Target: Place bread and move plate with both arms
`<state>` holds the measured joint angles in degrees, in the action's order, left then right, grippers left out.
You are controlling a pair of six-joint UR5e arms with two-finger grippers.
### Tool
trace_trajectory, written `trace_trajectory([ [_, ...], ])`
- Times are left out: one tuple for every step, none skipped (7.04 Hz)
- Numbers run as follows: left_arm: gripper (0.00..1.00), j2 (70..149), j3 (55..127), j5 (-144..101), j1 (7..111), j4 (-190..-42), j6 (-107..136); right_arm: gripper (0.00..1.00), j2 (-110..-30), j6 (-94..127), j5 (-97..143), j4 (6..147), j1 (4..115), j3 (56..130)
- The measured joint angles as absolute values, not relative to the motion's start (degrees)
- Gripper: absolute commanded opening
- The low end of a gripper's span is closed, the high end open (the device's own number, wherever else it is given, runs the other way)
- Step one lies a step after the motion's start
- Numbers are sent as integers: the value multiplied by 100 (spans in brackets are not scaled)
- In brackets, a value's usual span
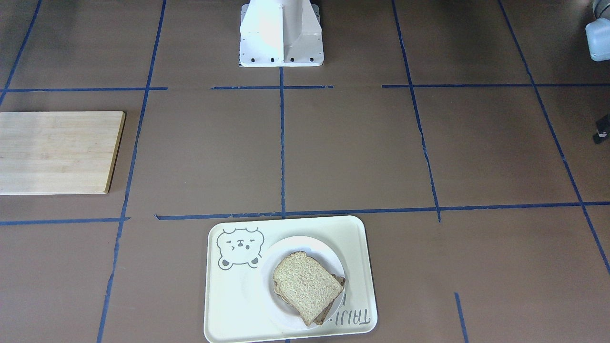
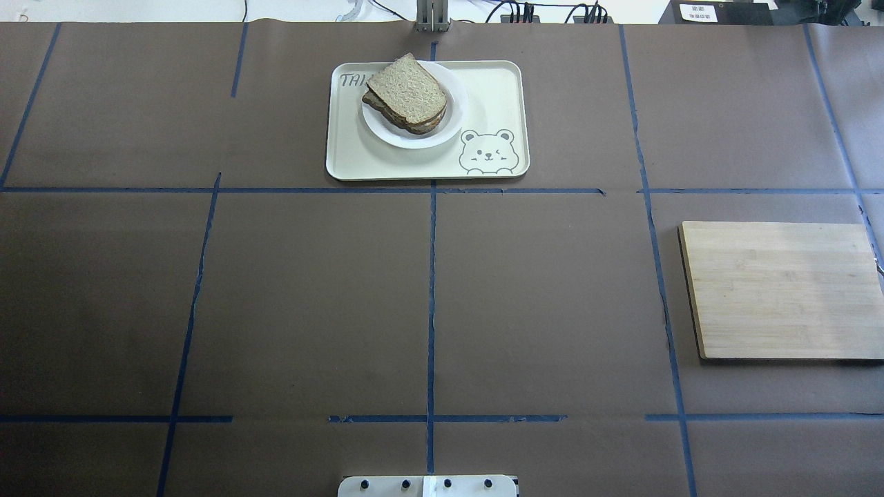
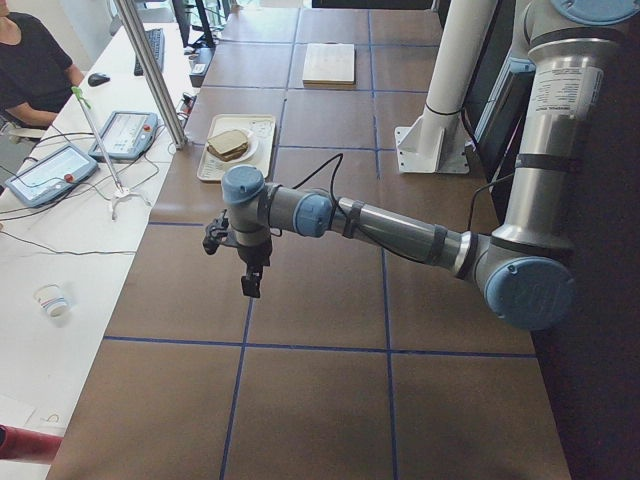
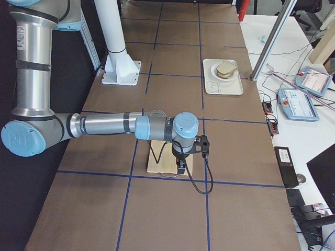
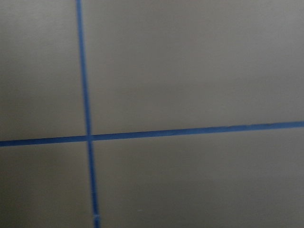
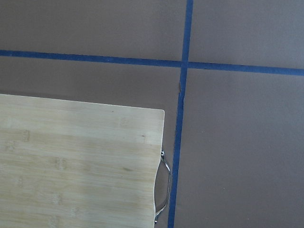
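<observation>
1. Only the side views show the left gripper point(image 3: 251, 282) over the table point(image 3: 330, 310) and the right gripper point(image 4: 180, 168) above the cutting board point(image 2: 780, 290); both are open.
2. The bear tray point(image 2: 497, 96), top centre in the overhead view, carries the plate point(image 2: 414, 140).
3. The bread point(image 2: 407, 86) lies stacked on the plate.

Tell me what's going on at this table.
Nothing is being handled now. The bread lies on top of another slice on the white plate, which sits on the bear tray at the far edge of the table. The left hand hangs over bare table, the right hand over the wooden cutting board, both away from the tray. Both hands are open.
</observation>
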<state>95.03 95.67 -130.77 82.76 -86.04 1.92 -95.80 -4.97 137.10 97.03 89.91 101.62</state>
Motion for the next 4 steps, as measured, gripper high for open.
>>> trace_trajectory([
  [100,9459,9193,-13338,8603,-8599,-442,100,-9580,-496,13711,9703,8991,10140],
  [100,9399,9035,-13481,8799,-8584,-727,100,-9580,-499,13713,9705,8991,10114],
  [100,9303,8987,-13550,8929,-8575,-836,100,-9583,-498,13719,9709,8991,10089],
  [100,9238,8977,-13575,9005,-8564,-871,100,-9597,-497,13725,9710,8991,10058],
])
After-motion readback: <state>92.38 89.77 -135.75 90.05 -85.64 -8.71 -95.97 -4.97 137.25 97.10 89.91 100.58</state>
